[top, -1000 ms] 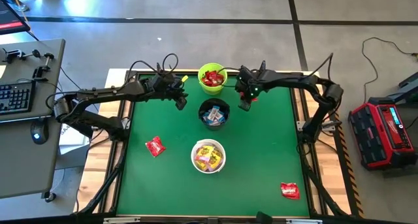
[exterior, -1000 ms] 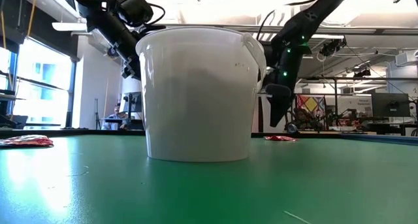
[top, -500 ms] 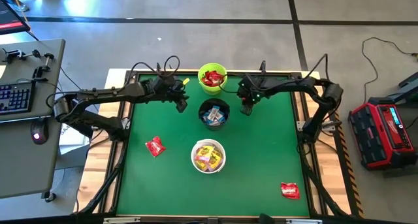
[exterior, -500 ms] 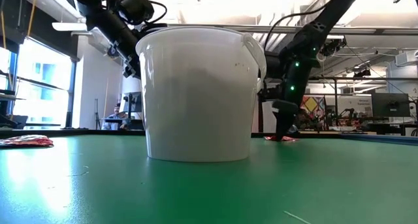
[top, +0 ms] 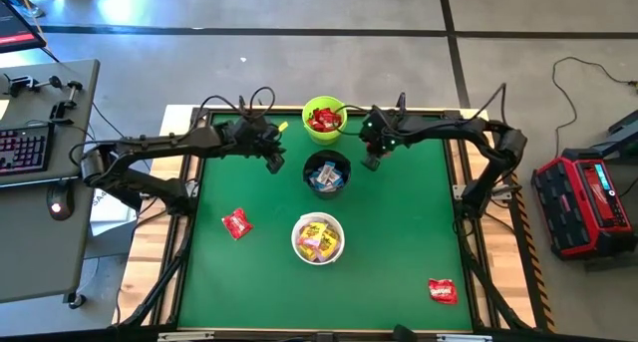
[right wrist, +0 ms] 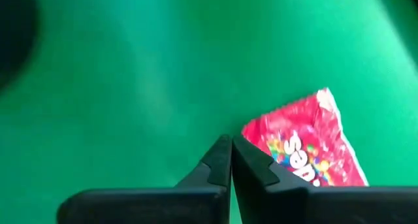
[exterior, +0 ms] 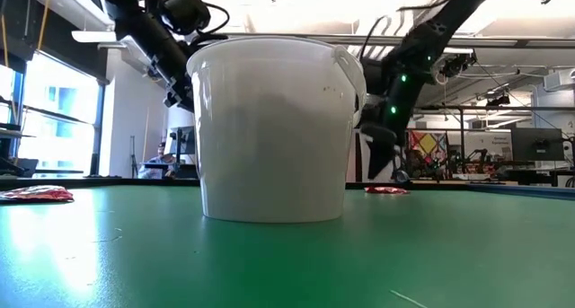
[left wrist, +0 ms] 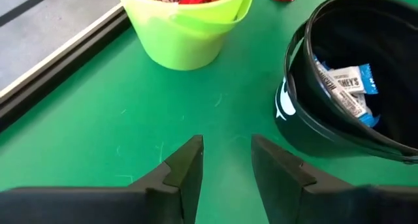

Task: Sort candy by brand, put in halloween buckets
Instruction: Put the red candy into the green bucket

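The right claw [right wrist: 231, 160], fingers pressed together and empty, hovers beside a red candy packet [right wrist: 305, 144] lying flat on the surface near the black bucket [top: 327, 172]. It looks light, crinkly and slippery; best pinched by an edge.

The left claw [left wrist: 226, 160], fingers apart, waits by that bucket.

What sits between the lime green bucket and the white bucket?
The black bucket, holding blue-and-white candy, sits between the lime green bucket and the white bucket; the high view shows it.

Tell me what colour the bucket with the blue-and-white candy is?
Black. The black bucket shows best in the left wrist view, blue-and-white candy inside.
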`<state>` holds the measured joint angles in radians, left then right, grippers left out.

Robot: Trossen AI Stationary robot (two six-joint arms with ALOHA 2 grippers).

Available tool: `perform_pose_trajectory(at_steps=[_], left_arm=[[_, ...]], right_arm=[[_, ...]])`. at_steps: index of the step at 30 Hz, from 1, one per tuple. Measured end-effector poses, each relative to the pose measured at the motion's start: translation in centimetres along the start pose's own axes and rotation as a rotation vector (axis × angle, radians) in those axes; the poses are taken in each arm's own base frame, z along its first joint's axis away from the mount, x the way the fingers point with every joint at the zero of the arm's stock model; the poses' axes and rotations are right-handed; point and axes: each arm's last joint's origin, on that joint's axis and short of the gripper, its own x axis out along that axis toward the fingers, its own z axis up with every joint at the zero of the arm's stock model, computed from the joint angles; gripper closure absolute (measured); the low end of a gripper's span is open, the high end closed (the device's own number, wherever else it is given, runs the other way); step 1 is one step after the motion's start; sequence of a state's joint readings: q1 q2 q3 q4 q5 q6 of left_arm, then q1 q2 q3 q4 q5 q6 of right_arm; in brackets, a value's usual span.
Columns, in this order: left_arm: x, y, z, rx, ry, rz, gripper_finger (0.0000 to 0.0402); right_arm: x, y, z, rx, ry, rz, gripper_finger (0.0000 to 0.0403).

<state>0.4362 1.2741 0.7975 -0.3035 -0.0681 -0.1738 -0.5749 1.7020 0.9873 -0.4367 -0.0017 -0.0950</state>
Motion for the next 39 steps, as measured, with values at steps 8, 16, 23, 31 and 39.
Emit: perform_pose_trajectory(at_steps=[8,16,23,31,39], left_arm=[[-1.4,0.0,0.3,0.016,-0.038,-0.014,0.0315],[-1.6,-0.1,0.1,0.018,-0.024,-0.038,0.0318],[-1.6,0.0,-0.5,0.007,0.038,-0.027,0.0318],[-1.6,0.0,-0.5,0.007,0.044,-0.027,0.0318],[-1.6,0.0,-0.7,0.001,0.056,-0.021,0.0318]], right_arm=[[-2.1,0.0,0.5,0.069,-0.056,0.026,0.0394],[0.0,0.6,0.3,0.054,0.004,-0.003,0.0289],[2.0,-0.3,-0.2,0.121,0.064,-0.154,0.027],[3.0,-0.4,-0.4,0.125,0.089,-0.071,0.0387],[0.4,-0.3,0.5,0.12,0.064,-0.039,0.0402]])
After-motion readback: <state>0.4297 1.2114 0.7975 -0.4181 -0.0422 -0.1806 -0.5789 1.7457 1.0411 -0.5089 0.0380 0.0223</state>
